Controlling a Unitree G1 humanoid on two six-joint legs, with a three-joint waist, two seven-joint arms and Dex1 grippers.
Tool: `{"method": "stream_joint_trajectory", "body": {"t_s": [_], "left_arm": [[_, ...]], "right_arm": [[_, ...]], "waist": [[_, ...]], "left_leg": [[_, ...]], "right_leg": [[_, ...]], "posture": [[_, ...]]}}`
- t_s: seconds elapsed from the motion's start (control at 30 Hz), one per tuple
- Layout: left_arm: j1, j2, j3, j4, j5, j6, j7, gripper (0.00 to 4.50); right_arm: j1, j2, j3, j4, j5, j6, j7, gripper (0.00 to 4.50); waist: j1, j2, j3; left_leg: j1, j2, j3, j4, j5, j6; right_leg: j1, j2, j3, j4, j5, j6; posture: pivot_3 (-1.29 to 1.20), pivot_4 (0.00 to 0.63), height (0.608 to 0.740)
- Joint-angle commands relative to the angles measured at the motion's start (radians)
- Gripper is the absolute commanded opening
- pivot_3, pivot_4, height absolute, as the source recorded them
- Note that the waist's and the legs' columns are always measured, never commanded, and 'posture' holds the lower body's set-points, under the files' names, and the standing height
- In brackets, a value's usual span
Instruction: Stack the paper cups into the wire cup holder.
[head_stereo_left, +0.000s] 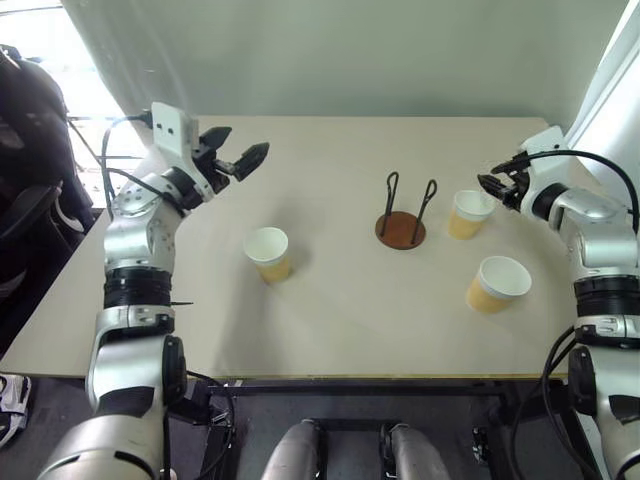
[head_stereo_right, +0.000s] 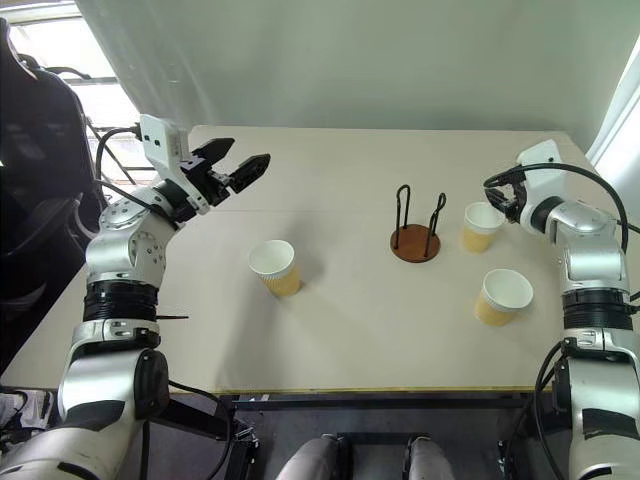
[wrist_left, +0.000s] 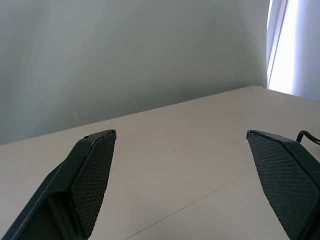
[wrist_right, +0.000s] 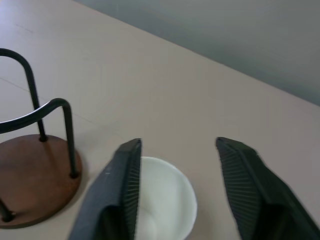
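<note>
A pale beige table (head_stereo_left: 350, 330) carries three paper cups and the wire cup holder (head_stereo_left: 401, 228). The holder, a reddish-brown disc with two upright black wire loops, stands right of the table's middle, nearer the far edge than the near one, with nothing inside it. One paper cup (head_stereo_left: 469, 213) stands upright just beside the holder on its right, apart from it. A second cup (head_stereo_left: 496, 283) sits nearer the near edge, toward the right edge, standing upright. The third cup (head_stereo_left: 268, 253) stands left of the table's middle, well apart from the holder.

The right gripper (head_stereo_left: 497, 187) is in the air above the cup beside the holder; in the right wrist view its two black fingers (wrist_right: 120, 190) stand apart, one over the cup's white rim (wrist_right: 165, 200), the other outside it, not clamped on it. The left gripper (head_stereo_left: 233, 152) hangs above the table's far left part, its jaws spread wide and holding nothing.

No writing or brand mark can be read on the cups or holder.
</note>
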Motion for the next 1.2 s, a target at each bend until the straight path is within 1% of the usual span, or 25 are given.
{"method": "stream_joint_trajectory", "body": {"t_s": [0.03, 0.1, 0.13, 0.37, 0.5, 0.6, 0.67, 0.83, 0.9, 0.97, 1.1, 1.2], "left_arm": [[-0.040, 0.022, 0.002, -0.001, 0.008, -0.032, -0.023, 4.50], [-0.043, 0.026, -0.002, 0.007, 0.009, -0.033, -0.043, 4.50], [-0.044, 0.028, -0.003, 0.010, 0.007, -0.031, -0.060, 4.50], [-0.038, 0.052, -0.024, 0.007, -0.016, 0.007, -0.205, 4.50], [-0.043, 0.056, -0.028, 0.014, -0.011, 0.005, -0.229, 4.50], [-0.055, 0.057, -0.031, 0.031, -0.003, -0.006, -0.234, 4.50], [-0.059, 0.057, -0.032, 0.039, 0.000, -0.010, -0.236, 4.50], [-0.066, 0.053, -0.034, 0.049, -0.003, -0.010, -0.256, 4.50], [-0.068, 0.052, -0.034, 0.054, 0.000, -0.014, -0.258, 4.50], [-0.068, 0.052, -0.034, 0.055, 0.001, -0.016, -0.260, 4.50], [-0.064, 0.052, -0.034, 0.053, 0.002, -0.017, -0.261, 4.50], [-0.064, 0.054, -0.033, 0.051, 0.002, -0.016, -0.261, 4.50]], "right_arm": [[0.002, -0.011, -0.010, -0.078, 0.021, 0.020, 0.018, 3.43], [0.002, -0.013, -0.003, -0.084, 0.016, 0.030, 0.022, 4.20], [0.000, -0.015, -0.001, -0.085, 0.018, 0.034, 0.031, 4.47], [0.013, -0.065, 0.020, -0.120, 0.038, 0.066, 0.167, 4.47], [0.030, -0.101, 0.022, -0.150, 0.061, 0.102, 0.240, 4.47], [0.072, -0.145, 0.039, -0.205, 0.089, 0.145, 0.333, 4.47], [0.095, -0.158, 0.049, -0.247, 0.101, 0.163, 0.364, 4.47], [0.122, -0.133, 0.042, -0.353, 0.173, 0.259, 0.388, 4.47], [0.127, -0.113, 0.044, -0.388, 0.197, 0.304, 0.374, 4.47], [0.119, -0.089, 0.049, -0.411, 0.209, 0.351, 0.346, 4.47], [0.094, -0.028, 0.058, -0.431, 0.222, 0.428, 0.281, 4.47], [0.080, -0.003, 0.079, -0.430, 0.207, 0.448, 0.246, 4.47]], "waist": [[0.000, 0.000, 0.000], [0.000, 0.000, 0.000], [0.000, 0.000, 0.000], [0.001, 0.000, 0.000], [0.002, 0.000, 0.000], [0.003, 0.000, 0.000], [0.002, 0.000, 0.000], [-0.002, 0.000, 0.000], [-0.004, 0.000, 0.000], [-0.004, 0.000, 0.000], [-0.004, 0.000, 0.000], [-0.003, 0.000, 0.000]], "left_leg": [[0.000, 0.000, 0.000, 0.000, 0.000, 0.000], [0.000, 0.000, -0.001, 0.000, 0.000, 0.000], [0.000, 0.000, -0.001, 0.000, 0.000, 0.000], [0.000, -0.001, -0.002, 0.000, 0.000, 0.000], [-0.001, -0.002, -0.003, 0.000, 0.000, 0.000], [-0.001, -0.002, -0.004, 0.000, 0.000, 0.000], [-0.001, -0.002, -0.004, 0.000, 0.000, 0.000], [-0.001, -0.002, -0.004, -0.001, 0.001, 0.002], [0.000, -0.002, -0.003, -0.001, 0.003, 0.007], [0.000, -0.002, -0.004, -0.001, 0.004, 0.007], [0.000, -0.002, -0.004, 0.000, 0.004, 0.007], [0.000, -0.002, -0.004, 0.000, 0.004, 0.006]], "right_leg": [[0.000, 0.000, 0.000, 0.000, 0.000, 0.000], [0.000, 0.000, 0.000, 0.000, 0.000, 0.001], [0.000, 0.000, 0.000, 0.000, 0.000, 0.001], [0.000, 0.000, 0.000, 0.000, -0.001, 0.002], [0.001, 0.000, 0.000, 0.000, -0.002, 0.002], [0.001, 0.000, 0.000, 0.000, -0.003, 0.003], [0.001, 0.000, 0.000, 0.000, -0.004, 0.003], [0.001, 0.000, 0.000, 0.000, -0.007, 0.008], [0.002, 0.000, 0.000, 0.000, -0.009, 0.012], [0.002, 0.000, 0.000, 0.001, -0.010, 0.013], [0.003, 0.000, 0.000, 0.001, -0.010, 0.013], [0.003, 0.000, 0.000, 0.001, -0.006, 0.006]], "posture": [[0.00, 0.150, 0.740], [0.00, 0.150, 0.740], [0.00, 0.150, 0.740], [0.00, 0.150, 0.740], [0.00, 0.150, 0.740], [0.00, 0.150, 0.740], [0.00, 0.150, 0.740], [0.00, 0.150, 0.740], [0.00, 0.150, 0.740], [0.00, 0.150, 0.740], [0.00, 0.150, 0.740], [0.00, 0.150, 0.740]]}}
